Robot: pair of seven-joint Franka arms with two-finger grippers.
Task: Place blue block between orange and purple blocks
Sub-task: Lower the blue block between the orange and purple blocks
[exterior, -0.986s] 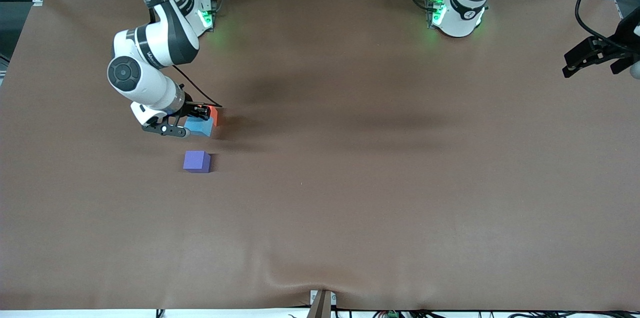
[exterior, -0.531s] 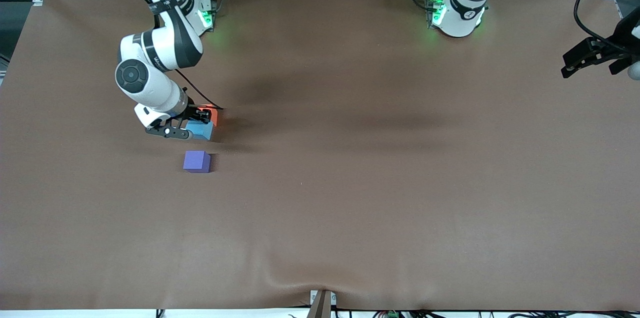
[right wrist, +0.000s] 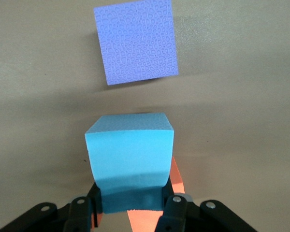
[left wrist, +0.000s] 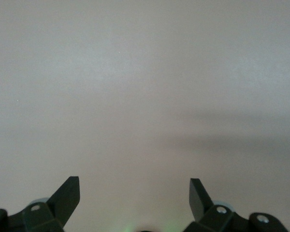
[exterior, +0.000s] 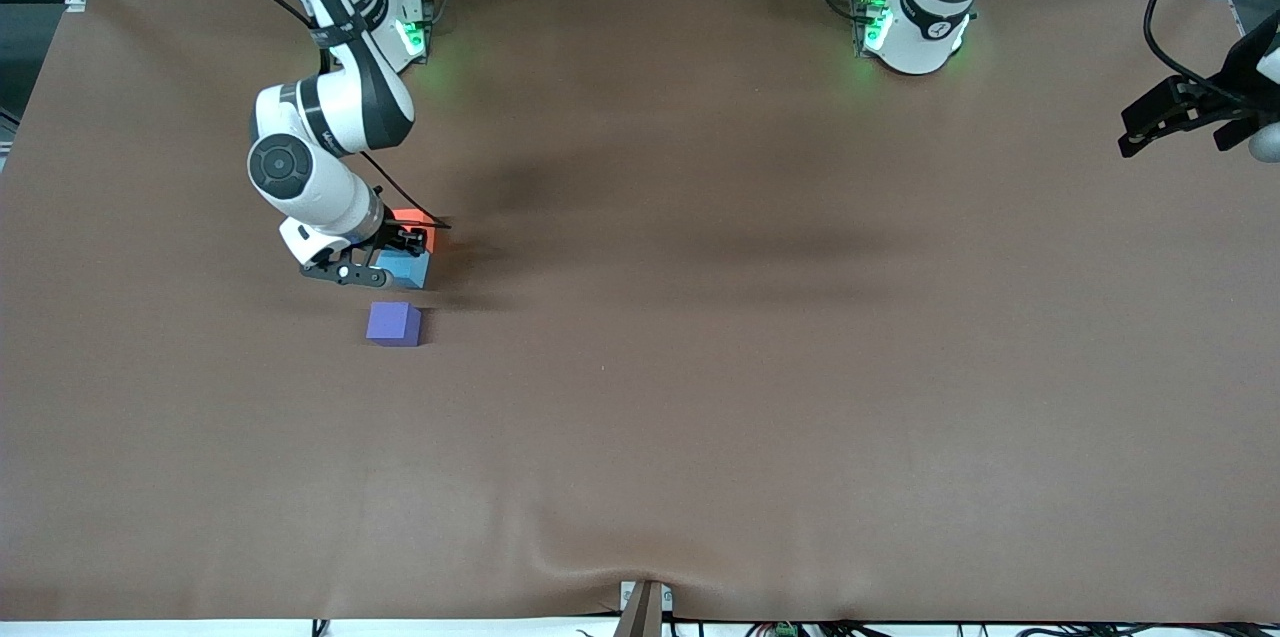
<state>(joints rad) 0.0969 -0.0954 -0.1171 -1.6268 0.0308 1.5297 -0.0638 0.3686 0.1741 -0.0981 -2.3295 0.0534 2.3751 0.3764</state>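
— Presently, item one: what is held, and by which pincer?

— The blue block [exterior: 405, 268] is listed as pinched in the right pincer [exterior: 385, 259], whose fingers [right wrist: 175, 209] are seen pressed against two opposite faces of the cube in the right wrist view. The block is carried at the right arm's end of the worktop [exterior: 700, 367], over the gap between the other two cubes; whether it is touching the surface cannot be told.

— Item two: the orange block?

— The orange block [exterior: 410, 220] is recorded on the worktop, farther from the front camera than the blue block and partly covered by the pincer and the blue cube. In the right wrist view only a sliver of it [right wrist: 176, 176] is shown beside and beneath the blue block [right wrist: 129, 154].

— Item three: the purple block?

— The purple block [exterior: 393, 324] is entered as lying flat on the worktop, nearer to the front camera than the blue block, apart from it with a narrow strip of bare brown cover between. It is seen whole in the right wrist view [right wrist: 137, 41].

— Item four: the left arm?

— It is noted as waiting. The left pincer [exterior: 1185, 117] is held in the air at the left arm's end of the worktop, its fingers [left wrist: 65, 195] spread wide with nothing between them; only plain surface is shown beneath.
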